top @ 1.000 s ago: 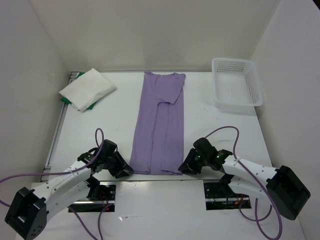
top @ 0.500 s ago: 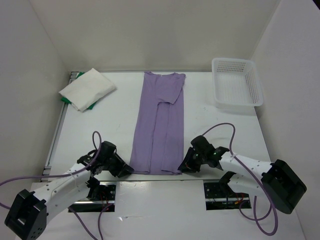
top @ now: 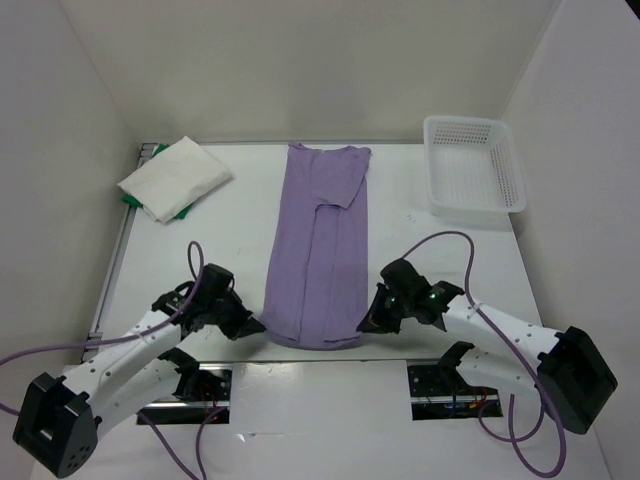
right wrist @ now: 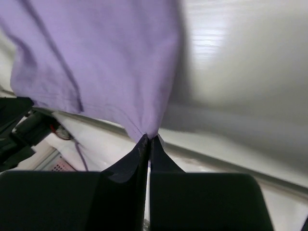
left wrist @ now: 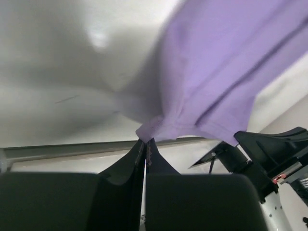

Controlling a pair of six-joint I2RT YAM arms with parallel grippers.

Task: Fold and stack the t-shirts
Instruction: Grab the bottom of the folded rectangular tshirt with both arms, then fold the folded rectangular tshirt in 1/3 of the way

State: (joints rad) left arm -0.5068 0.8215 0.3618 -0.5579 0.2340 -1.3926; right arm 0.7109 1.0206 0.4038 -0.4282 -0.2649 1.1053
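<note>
Corners of lavender t-shirt (top: 318,255), seemingly raised, in left fingers (left wrist: 129,162), right fingers (right wrist: 133,161).

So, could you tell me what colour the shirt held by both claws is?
The shirt is plain pale lavender; the top view shows it best.

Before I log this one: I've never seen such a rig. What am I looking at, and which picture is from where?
Two robot arms are bolted at the near edge of a table. The wide picture comes from a fixed camera above and behind them; the two close-ups come from a camera on each wrist, looking past its own fingers. A purple t-shirt lies folded into a long strip. The left tool and the right tool are each shut on a near corner of it. At the far left a folded white t-shirt sits on a green t-shirt. A white basket stands at the far right.
</note>
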